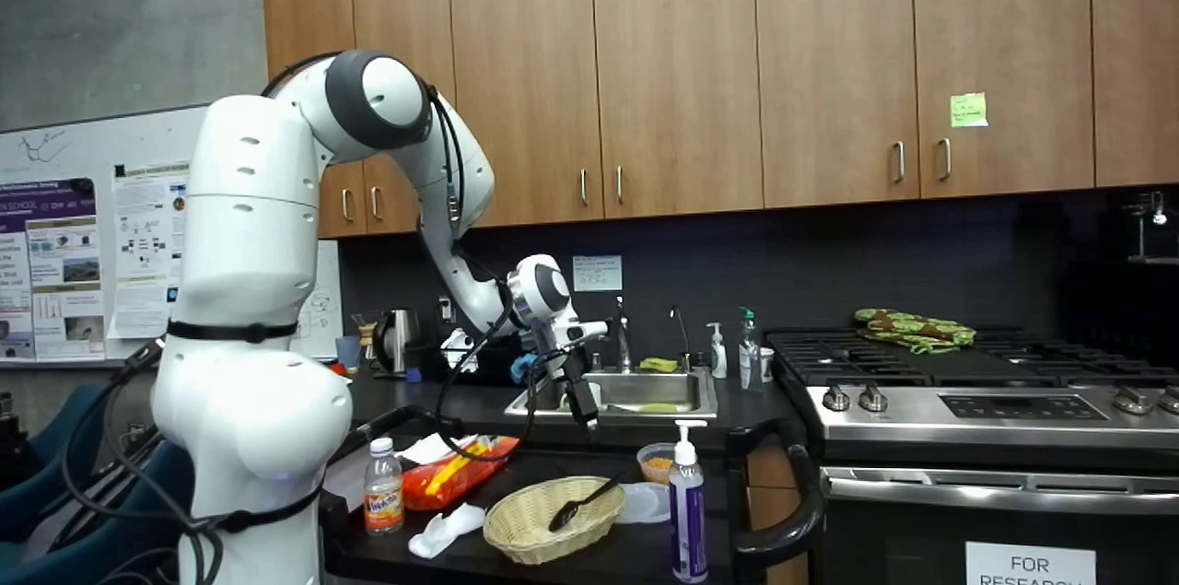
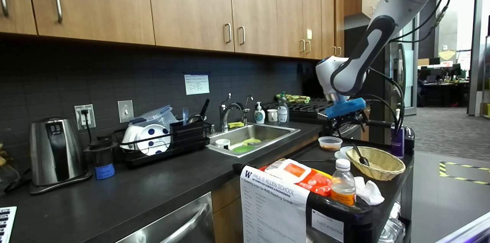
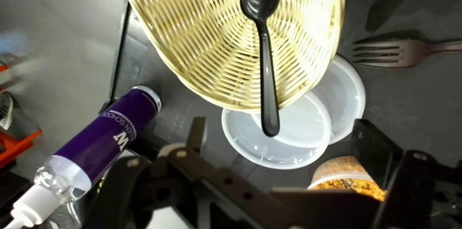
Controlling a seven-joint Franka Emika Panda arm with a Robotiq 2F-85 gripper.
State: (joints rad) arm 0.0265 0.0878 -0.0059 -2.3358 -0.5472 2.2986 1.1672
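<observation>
Two jaws, set wide apart and holding nothing, hang above a dark worktop (image 3: pixel 422 102). Left to right in the wrist view: a purple pump bottle (image 3: pixel 112 131), standing upright; then a pale wicker basket (image 3: pixel 216 41), likely light and a little springy, best held by its rim. Inside it lies a black spoon (image 3: pixel 265 52) — its handle crossing the rim toward the jaws. It looks like plastic: probably light, fairly stiff and slippery, so the handle's outer end seems the surest hold. Next come clear lids (image 3: pixel 306 124) partly hidden by the basket, a tub of orange crumbs (image 3: pixel 339 166), and a fork (image 3: pixel 400 54). In an exterior view, the worktop also carries a drink bottle (image 1: pixel 383 488), a crumpled white napkin (image 1: pixel 449 532) and a red bag (image 1: pixel 451 474) — left of the basket. Farther back are a whiteboard (image 1: pixel 46 147), a sink (image 1: pixel 707 396) and a stove (image 1: pixel 921 427).
</observation>
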